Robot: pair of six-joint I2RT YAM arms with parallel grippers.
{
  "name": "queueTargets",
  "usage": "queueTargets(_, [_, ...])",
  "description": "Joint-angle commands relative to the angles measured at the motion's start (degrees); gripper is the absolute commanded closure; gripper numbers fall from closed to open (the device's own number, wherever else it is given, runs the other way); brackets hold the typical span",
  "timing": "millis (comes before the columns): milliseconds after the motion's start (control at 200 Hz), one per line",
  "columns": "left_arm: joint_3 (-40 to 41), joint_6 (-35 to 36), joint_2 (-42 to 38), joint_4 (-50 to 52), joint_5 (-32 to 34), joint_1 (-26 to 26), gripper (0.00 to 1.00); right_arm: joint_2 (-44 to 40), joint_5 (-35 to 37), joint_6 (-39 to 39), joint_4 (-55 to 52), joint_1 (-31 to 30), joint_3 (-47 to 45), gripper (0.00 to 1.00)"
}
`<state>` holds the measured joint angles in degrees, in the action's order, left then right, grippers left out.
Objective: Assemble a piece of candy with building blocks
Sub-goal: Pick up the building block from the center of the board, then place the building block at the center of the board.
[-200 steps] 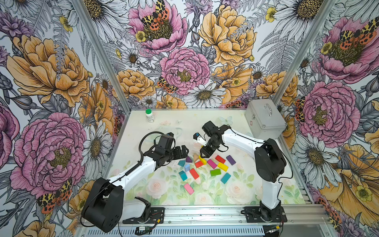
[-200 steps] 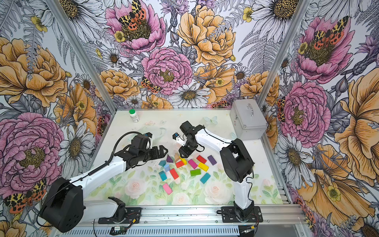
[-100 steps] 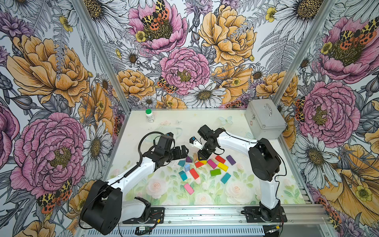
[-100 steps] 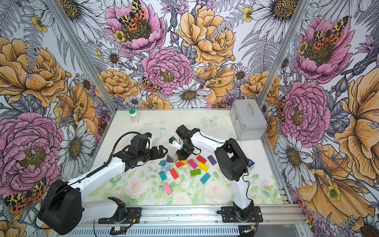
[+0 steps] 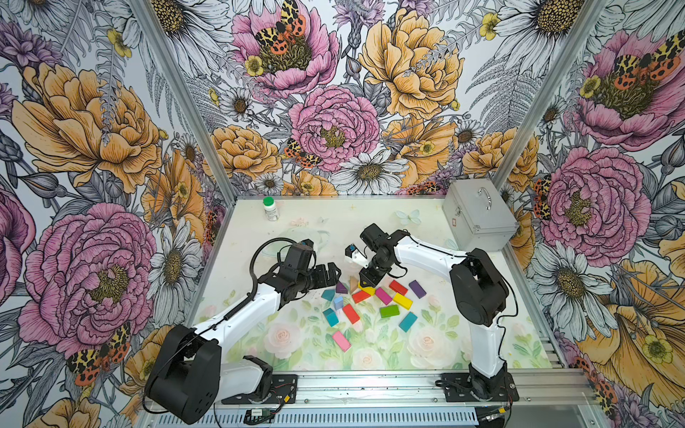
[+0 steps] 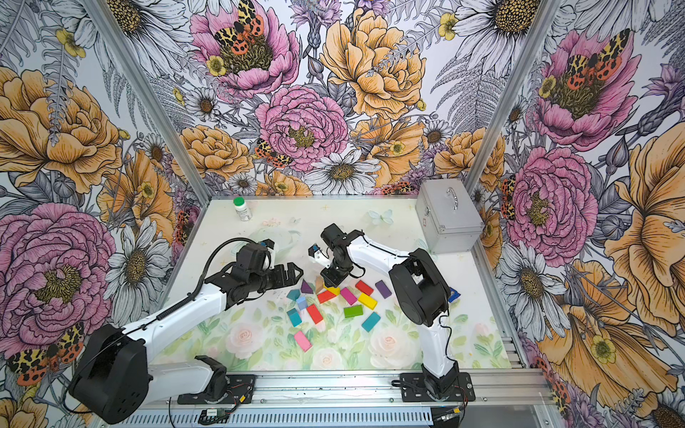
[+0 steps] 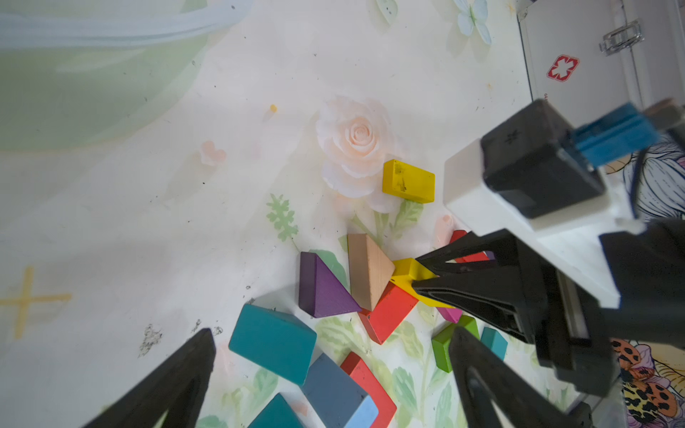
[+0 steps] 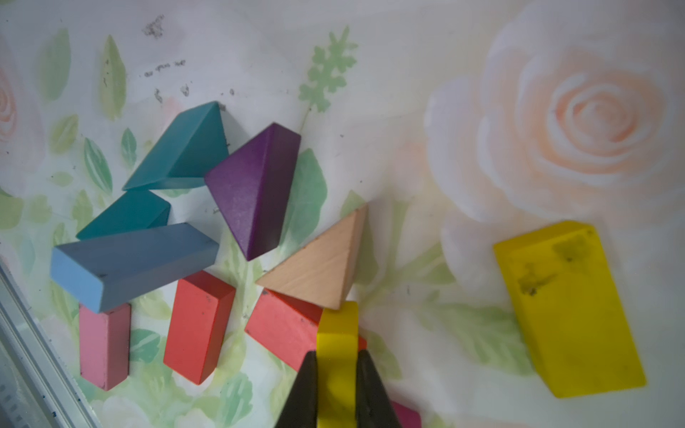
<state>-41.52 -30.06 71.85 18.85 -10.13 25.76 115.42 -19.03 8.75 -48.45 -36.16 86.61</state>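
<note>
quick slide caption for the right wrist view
Right tool shut on a yellow block beside a tan triangle and a red block.

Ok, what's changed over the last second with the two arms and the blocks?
The right gripper came down and shut on a yellow block, pinching it on edge against a red block. The left gripper stayed open where it was, and the purple triangle and pink block have not visibly shifted.
</note>
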Motion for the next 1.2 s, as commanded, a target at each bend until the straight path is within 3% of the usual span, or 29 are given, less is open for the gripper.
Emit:
queueTargets(0, [-1.81, 0.95, 0.68, -0.55, 0.03, 0.84, 0.01, -3.03, 4.68, 1.14, -0.72, 5.07, 1.02, 1.0])
queueTargets(110, [-3.32, 1.54, 2.41, -0.54, 0.37, 2.36, 0.01, -1.93, 7.66, 2.71, -2.96, 8.9, 3.3, 1.0])
queueTargets(330, [-6.17, 2.27, 5.65, -0.55, 1.0, 4.93, 0.01, 2.2, 4.91, 6.78, -5.32, 12.55, 6.45, 1.0])
queueTargets(1196, [-8.52, 2.38, 8.3, -1.19, 0.77, 6.43, 0.01, 9.74, 3.69, 9.0, -9.39, 15.22, 12.16, 1.0])
